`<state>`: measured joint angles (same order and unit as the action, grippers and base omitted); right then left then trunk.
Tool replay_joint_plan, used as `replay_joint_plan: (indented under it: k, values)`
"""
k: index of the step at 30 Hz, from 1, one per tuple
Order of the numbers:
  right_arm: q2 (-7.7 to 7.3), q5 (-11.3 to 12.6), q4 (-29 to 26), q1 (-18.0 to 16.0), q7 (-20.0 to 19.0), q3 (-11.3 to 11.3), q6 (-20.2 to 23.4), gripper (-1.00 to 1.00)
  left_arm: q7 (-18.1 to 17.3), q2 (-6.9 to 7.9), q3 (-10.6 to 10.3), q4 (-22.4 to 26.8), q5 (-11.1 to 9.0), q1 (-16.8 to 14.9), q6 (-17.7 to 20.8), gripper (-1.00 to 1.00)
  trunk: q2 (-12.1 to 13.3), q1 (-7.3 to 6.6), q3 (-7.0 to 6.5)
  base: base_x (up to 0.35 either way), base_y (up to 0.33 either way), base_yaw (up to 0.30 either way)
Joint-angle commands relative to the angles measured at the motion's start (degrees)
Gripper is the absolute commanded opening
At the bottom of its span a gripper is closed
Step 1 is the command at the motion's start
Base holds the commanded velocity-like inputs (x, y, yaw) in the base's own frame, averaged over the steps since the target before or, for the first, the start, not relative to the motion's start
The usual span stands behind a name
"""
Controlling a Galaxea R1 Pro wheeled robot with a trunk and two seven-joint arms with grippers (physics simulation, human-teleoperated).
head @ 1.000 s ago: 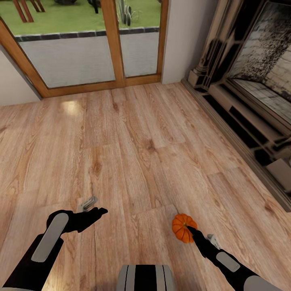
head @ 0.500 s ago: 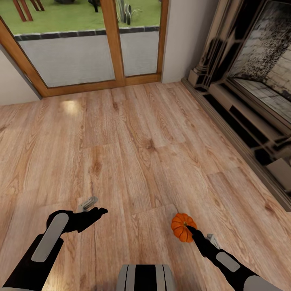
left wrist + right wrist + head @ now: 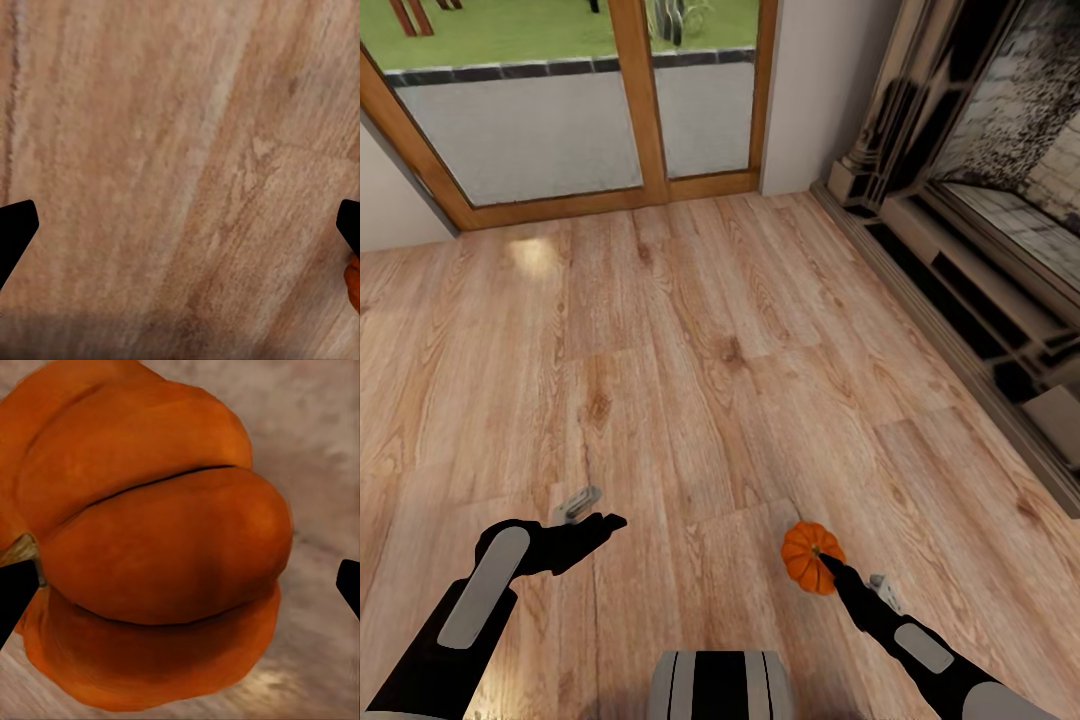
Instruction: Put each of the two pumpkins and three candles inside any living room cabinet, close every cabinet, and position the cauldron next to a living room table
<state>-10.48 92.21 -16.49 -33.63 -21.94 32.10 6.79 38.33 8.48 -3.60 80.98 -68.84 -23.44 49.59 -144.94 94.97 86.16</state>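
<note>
Since a second ago the whole head view has slid: the glass door [image 3: 550, 110] and fireplace surround [image 3: 960, 200] sit a little higher in the picture, so the camera has moved, while both arms keep their places. The right gripper [image 3: 830, 568] has its fingers [image 3: 15, 592] wide open around an orange pumpkin [image 3: 812, 556] on the wooden floor [image 3: 690, 330], not gripping it. The left gripper [image 3: 592, 510] hovers with fingers [image 3: 15, 232] spread wide, nothing between them, the pumpkin well apart from it.
</note>
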Motion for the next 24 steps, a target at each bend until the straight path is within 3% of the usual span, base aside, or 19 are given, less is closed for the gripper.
replay_joint_plan:
  k: [1, 24]
  values:
    - [-0.07, 0.51, 0.18, -0.03, 4.45, -0.11, 0.15, 1.0, 0.6, 0.04, -0.09, 0.06, -0.55, -0.03, -0.02, 1.0, -0.01, 0.0, 0.04, 0.0, 0.0, 0.0]
    - [-0.07, 0.51, 0.15, -0.03, 4.45, -0.09, 0.07, 1.0, 0.6, 0.04, -0.09, 0.05, -0.58, -0.03, -0.02, 1.0, -0.01, 0.0, 0.04, 0.015, 0.049, 0.0]
